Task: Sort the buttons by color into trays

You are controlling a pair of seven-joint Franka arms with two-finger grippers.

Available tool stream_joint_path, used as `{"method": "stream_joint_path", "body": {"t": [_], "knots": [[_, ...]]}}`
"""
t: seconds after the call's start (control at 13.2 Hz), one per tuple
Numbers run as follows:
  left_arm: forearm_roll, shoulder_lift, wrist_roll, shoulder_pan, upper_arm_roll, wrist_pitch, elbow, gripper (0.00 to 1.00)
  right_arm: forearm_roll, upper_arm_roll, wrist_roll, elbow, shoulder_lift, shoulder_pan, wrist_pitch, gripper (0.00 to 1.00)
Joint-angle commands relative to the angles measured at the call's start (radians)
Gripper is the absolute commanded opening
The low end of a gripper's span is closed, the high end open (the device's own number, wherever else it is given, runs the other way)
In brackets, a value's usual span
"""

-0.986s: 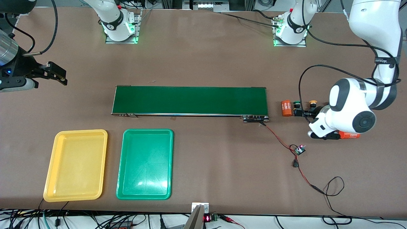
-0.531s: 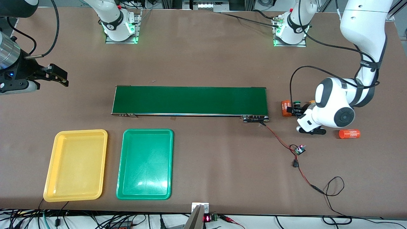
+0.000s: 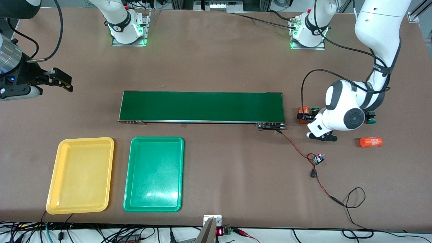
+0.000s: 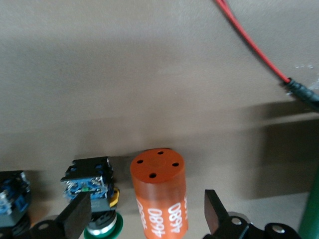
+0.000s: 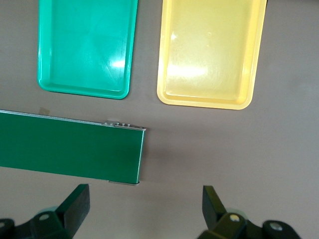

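Your left gripper (image 4: 144,219) hangs wide open and empty over the orange 4680 cylinder (image 4: 160,191) beside the buttons (image 4: 89,180) near the conveyor belt (image 3: 201,106), while your right gripper (image 5: 144,209) waits open high above the table past the belt's other end

Conveyor belt, battery-style cylinders and loose wiring are seen on a brown table.

A long dark-green conveyor belt (image 3: 201,106) is laid across the middle of the table (image 3: 216,60). An orange cylinder marked "4680" (image 4: 160,193) is stood upright just off the belt's end toward the left arm's end of the table. A second orange cylinder (image 3: 370,142) is laid on its side, nearer the front camera. A red wire (image 3: 296,147) is run from the belt's corner to a small circuit board (image 3: 318,159).
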Motion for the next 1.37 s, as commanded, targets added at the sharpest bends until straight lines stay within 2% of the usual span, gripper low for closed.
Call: {"method": "stream_joint_path", "body": {"t": [0.0,0.15,0.53,0.76,0.99,1.14,1.21,1.29], "knots": [[-0.014,-0.045,0.012,0.001,-0.01,0.068,-0.086,1.0,0.001,0.001,-0.002,-0.003,-0.005,-0.003,-0.001,1.0],[-0.033,-0.077,-0.001,0.005,-0.03,0.073,-0.117,1.0,0.001,0.001,-0.002,-0.003,-0.005,-0.001,-0.001,1.0],[-0.04,-0.079,0.003,0.007,-0.044,0.079,-0.126,1.0,0.001,0.001,-0.002,-0.003,0.003,-0.001,-0.003,1.0],[-0.04,-0.069,0.02,0.011,-0.044,0.155,-0.155,1.0,0.001,0.001,-0.003,-0.003,0.005,-0.003,-0.002,1.0],[-0.04,-0.069,0.018,0.011,-0.044,0.174,-0.165,1.0,0.001,0.001,-0.002,-0.003,0.005,0.0,0.002,1.0],[-0.04,-0.066,0.018,0.011,-0.044,0.174,-0.168,0.87,-0.001,0.001,-0.002,-0.003,0.005,0.003,0.002,1.0],[-0.04,-0.068,0.02,0.013,-0.044,0.172,-0.172,0.73,-0.001,0.001,-0.002,-0.001,0.005,0.003,0.003,1.0],[-0.04,-0.069,0.02,0.013,-0.044,0.172,-0.174,0.49,-0.001,0.001,-0.002,-0.001,0.005,0.003,0.003,1.0]]}}
